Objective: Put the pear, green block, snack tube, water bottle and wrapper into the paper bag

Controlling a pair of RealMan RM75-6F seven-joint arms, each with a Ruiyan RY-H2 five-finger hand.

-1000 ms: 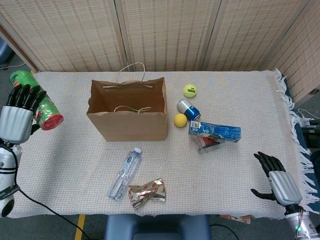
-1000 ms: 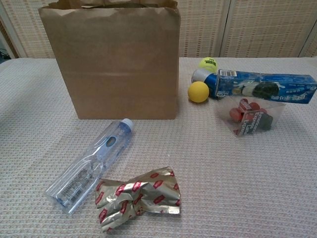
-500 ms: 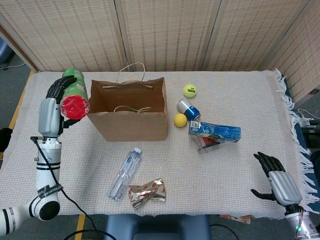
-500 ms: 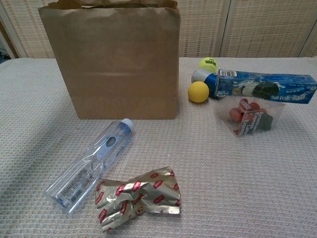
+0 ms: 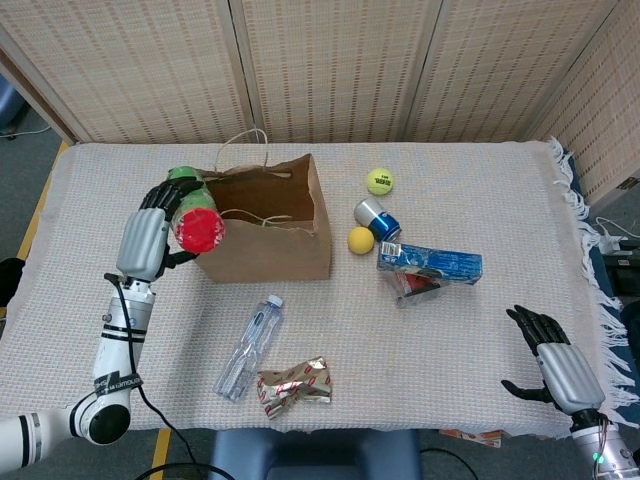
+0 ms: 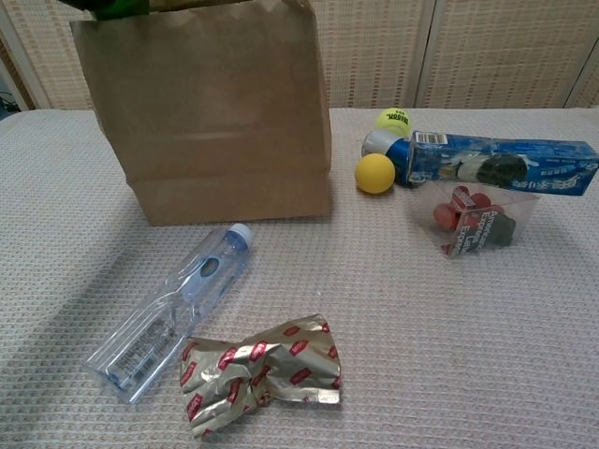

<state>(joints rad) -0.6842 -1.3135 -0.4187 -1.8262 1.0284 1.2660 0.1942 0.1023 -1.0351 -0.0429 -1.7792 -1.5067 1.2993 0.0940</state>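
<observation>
My left hand [image 5: 145, 243] grips the green snack tube [image 5: 190, 205] with its red cap facing the camera. The tube lies against the left rim of the brown paper bag [image 5: 265, 240], whose top leans to the left. A bit of green shows above the bag [image 6: 225, 103] at the top left of the chest view. The clear water bottle [image 5: 248, 348] [image 6: 173, 313] lies in front of the bag, and the crumpled gold-and-red wrapper [image 5: 293, 385] [image 6: 262, 374] lies just beside it. My right hand [image 5: 555, 360] hovers open at the front right edge. I see no pear or green block.
Right of the bag lie a tennis ball [image 5: 379, 181], a blue-and-silver can [image 5: 375, 216], a small yellow ball [image 5: 360, 240], a long blue box [image 5: 430, 263] and a clear container of red items [image 6: 477, 220]. Fringe marks the cloth's right edge [image 5: 585, 230].
My left hand has carried the snack tube from the far left edge over to the bag's left rim. The bag's top has shifted to the left. The right hand has not moved.
</observation>
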